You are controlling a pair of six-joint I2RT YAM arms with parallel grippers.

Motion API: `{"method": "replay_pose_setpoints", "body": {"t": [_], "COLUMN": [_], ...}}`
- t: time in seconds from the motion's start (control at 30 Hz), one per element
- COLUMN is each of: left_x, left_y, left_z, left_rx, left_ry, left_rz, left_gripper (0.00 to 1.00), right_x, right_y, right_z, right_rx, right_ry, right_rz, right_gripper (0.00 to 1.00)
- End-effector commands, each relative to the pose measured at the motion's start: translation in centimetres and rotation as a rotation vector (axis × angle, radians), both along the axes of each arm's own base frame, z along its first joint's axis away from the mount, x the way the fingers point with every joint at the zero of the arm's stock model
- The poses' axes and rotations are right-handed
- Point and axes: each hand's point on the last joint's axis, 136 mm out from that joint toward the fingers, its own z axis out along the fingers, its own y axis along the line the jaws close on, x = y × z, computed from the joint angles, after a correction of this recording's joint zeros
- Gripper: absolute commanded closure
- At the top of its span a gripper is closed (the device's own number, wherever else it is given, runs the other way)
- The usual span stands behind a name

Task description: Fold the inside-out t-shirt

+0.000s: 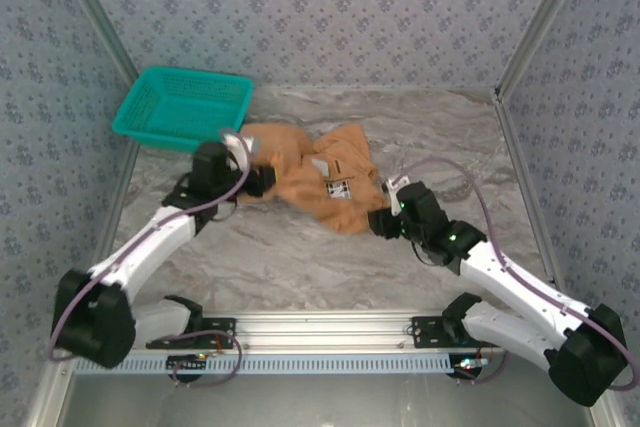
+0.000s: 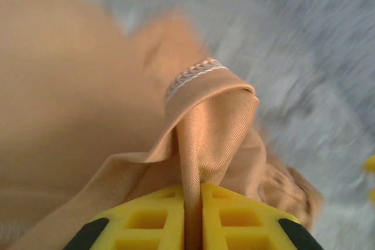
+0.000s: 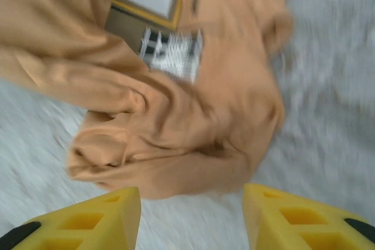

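The inside-out t-shirt lies crumpled in the middle of the table, orange-tan, with a white tag facing up. My left gripper is at its left edge. In the left wrist view a fold of the t-shirt with a stitched hem is pinched between the yellow fingers, which are shut on it. My right gripper is at the shirt's near right edge. In the right wrist view the right gripper stands open just short of the bunched t-shirt, with bare table between its fingers.
A teal mesh basket stands at the back left, close behind the left arm. Patterned walls with metal posts close in the table on three sides. A rail runs along the near edge.
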Motion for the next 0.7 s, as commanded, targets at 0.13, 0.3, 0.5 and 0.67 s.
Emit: {"method": "replay_pose_setpoints", "body": {"t": [0.13, 0.3, 0.5, 0.67], "left_x": [-4.2, -4.0, -5.0, -4.4], "left_y": [1.7, -0.3, -8.3, -11.0], "left_z": [-5.7, -3.1, -5.0, -6.9], "left_rx": [0.121, 0.223, 0.252, 0.252], "left_ry": [0.187, -0.005, -0.021, -0.045], "left_rz": [0.078, 0.091, -0.219, -0.333], "left_gripper": [0.63, 0.41, 0.35, 0.32], "right_x": [1.7, 3.1, 3.8, 6.1], "right_y": [1.9, 4.9, 6.9, 6.4], "right_z": [0.1, -2.6, -6.4, -6.7], "right_rx": [0.091, 0.072, 0.143, 0.215], "right_ry": [0.04, 0.126, 0.25, 0.254], "right_rz": [-0.061, -0.027, -0.024, -0.055], "right_gripper": [0.44, 0.37, 0.4, 0.75]}}
